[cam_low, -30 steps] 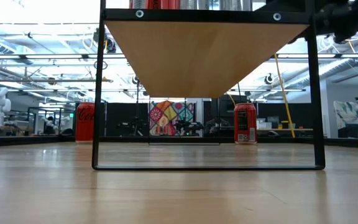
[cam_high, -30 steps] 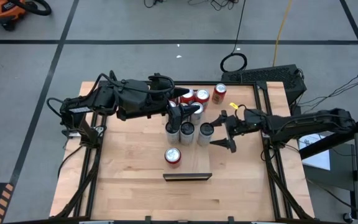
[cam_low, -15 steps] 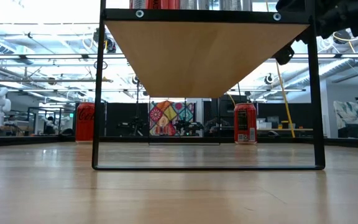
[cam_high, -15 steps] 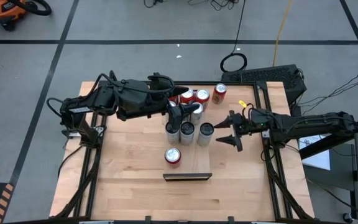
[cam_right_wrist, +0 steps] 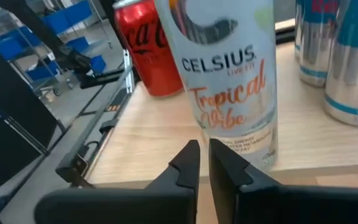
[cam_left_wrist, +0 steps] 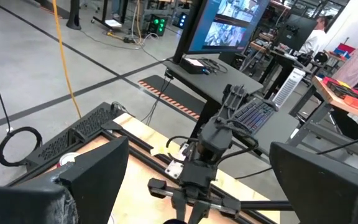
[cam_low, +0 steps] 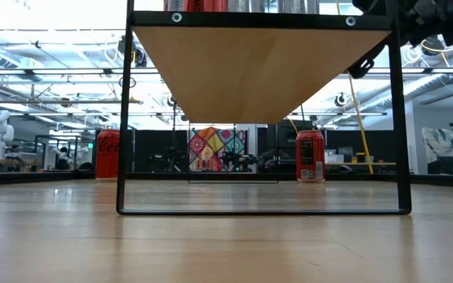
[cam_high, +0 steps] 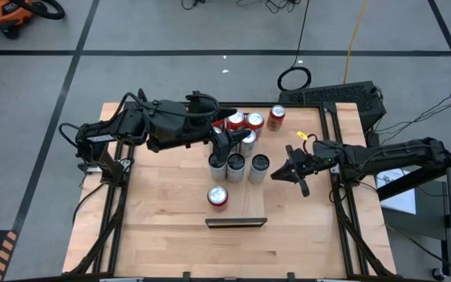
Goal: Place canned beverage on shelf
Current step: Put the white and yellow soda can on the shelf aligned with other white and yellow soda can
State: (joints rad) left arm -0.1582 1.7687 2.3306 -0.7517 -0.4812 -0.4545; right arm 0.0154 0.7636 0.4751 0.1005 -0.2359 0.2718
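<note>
— Where is your right hand [cam_high: 295, 177]?

— Over the pale wooden desk [cam_high: 163, 211], just beside the white Celsius can with the orange "Tropical Vibe" lettering [cam_right_wrist: 229, 81] — not touching it. In your right wrist view its two dark fingers [cam_right_wrist: 186, 163] are pressed almost together with nothing between them.

— And your left hand [cam_high: 224, 143]?

— It hangs above the cluster of cans at the back of the desk, fingers spread wide; from its own wrist camera you see both broad dark fingers [cam_left_wrist: 98, 171] far apart, with the right arm between them farther off.

— Where are the cans and the shelf?

— Three black-topped cans [cam_high: 236, 166] stand in a row mid-desk, the Celsius can being the one nearest your right hand. Red cans [cam_high: 245, 121] sit behind them, another red can [cam_high: 276, 117] near the back edge, and one red-rimmed can [cam_high: 218, 196] stands alone toward the front. The long pale-wood shelf board [cam_high: 236, 222] stands raised under the cans, with its dark strip at the front, near that lone can.
</note>
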